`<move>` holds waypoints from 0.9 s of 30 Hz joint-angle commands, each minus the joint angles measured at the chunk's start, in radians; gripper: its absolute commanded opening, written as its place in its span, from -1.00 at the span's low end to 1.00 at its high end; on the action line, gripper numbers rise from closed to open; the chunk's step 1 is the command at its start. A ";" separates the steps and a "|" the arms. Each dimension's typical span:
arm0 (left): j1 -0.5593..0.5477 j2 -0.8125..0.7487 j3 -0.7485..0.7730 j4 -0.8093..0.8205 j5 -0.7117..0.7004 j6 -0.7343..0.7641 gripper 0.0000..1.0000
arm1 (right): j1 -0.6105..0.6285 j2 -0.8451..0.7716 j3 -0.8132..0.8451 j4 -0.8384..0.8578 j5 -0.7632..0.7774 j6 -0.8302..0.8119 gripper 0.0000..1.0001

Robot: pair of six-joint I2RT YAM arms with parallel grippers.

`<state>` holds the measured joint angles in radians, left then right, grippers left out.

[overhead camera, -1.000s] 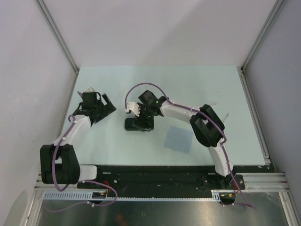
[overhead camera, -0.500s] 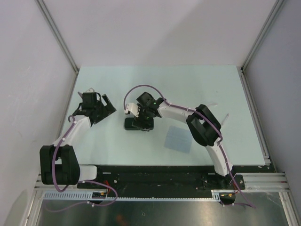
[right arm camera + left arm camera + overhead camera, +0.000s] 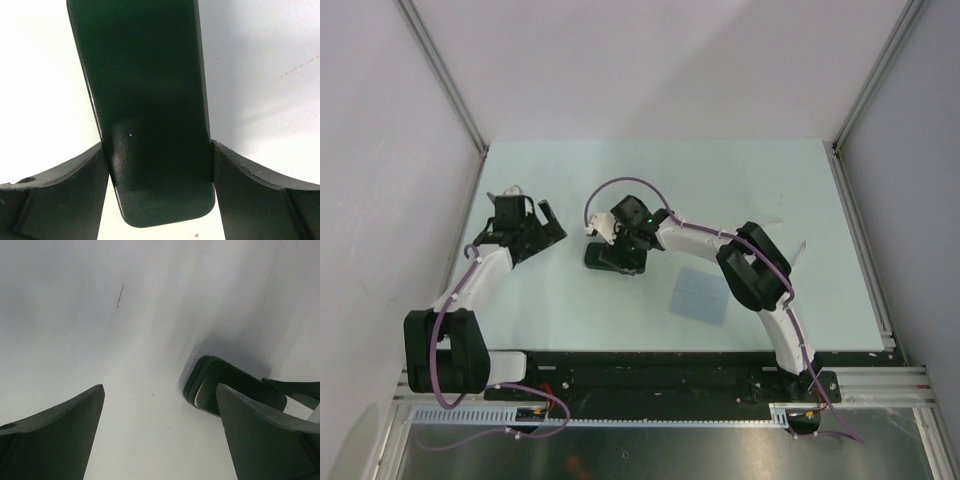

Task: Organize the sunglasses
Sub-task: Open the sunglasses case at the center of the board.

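1. The right end effector [image 3: 159,150] pinches the black case [image 3: 145,75] across its short width. One finger [image 3: 60,190] meets its left edge and the other meets its right edge, with no gap showing on either side.
2. The case's long axis runs straight out between those fingers, away from the wrist. In the top view it lies roughly left to right on the bench [image 3: 770,190], at mid depth and just left of centre.
3. The left end effector [image 3: 160,387] is spread wide and holds nothing. It hangs over bare bench, well to the left of the case.
4. In the left wrist view, most of the case shows, beyond the right-hand finger.
5. The sunglasses appear in part in the top view, beside the right arm. The case looks shut, and they are outside it, on the bench.
6. The light blue cloth [image 3: 700,295] lies flat on the bench, to the right of the case and nearer the arm bases, touching neither end effector.
7. The right arm is plainly the nearer one, being already on the case. Any lift or slide would be along or across that long axis.
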<state>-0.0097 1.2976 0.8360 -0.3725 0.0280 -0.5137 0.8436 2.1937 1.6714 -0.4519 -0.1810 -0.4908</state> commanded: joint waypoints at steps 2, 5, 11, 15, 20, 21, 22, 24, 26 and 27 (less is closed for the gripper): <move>0.007 -0.038 0.086 0.015 0.117 0.104 0.99 | -0.061 -0.136 -0.010 0.041 -0.096 0.173 -0.22; 0.007 -0.050 0.100 0.049 0.194 0.132 1.00 | -0.118 -0.205 -0.050 0.096 -0.179 0.329 -0.24; 0.007 -0.096 0.103 0.216 0.518 0.101 1.00 | -0.257 -0.325 -0.093 0.223 -0.356 0.632 -0.26; -0.007 -0.103 0.097 0.369 0.674 -0.012 1.00 | -0.305 -0.396 -0.096 0.303 -0.475 0.751 -0.25; -0.130 -0.136 0.105 0.742 0.783 -0.105 1.00 | -0.325 -0.469 -0.108 0.430 -0.598 0.960 -0.23; -0.174 -0.133 0.129 0.742 0.785 -0.091 1.00 | -0.324 -0.479 -0.113 0.490 -0.624 0.989 -0.23; -0.190 -0.129 0.150 0.742 0.785 -0.086 1.00 | -0.322 -0.498 -0.114 0.513 -0.635 1.011 -0.22; -0.210 -0.107 0.190 0.742 0.757 -0.103 1.00 | -0.316 -0.520 -0.119 0.571 -0.644 1.072 -0.22; -0.210 -0.100 0.204 0.742 0.728 -0.130 1.00 | -0.317 -0.545 -0.128 0.620 -0.663 1.118 -0.22; -0.210 -0.098 0.207 0.744 0.727 -0.135 1.00 | -0.319 -0.552 -0.130 0.660 -0.673 1.136 -0.22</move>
<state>-0.2241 1.2060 0.9874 0.2775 0.7486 -0.5964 0.5209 1.7237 1.5478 -0.0071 -0.7570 0.4854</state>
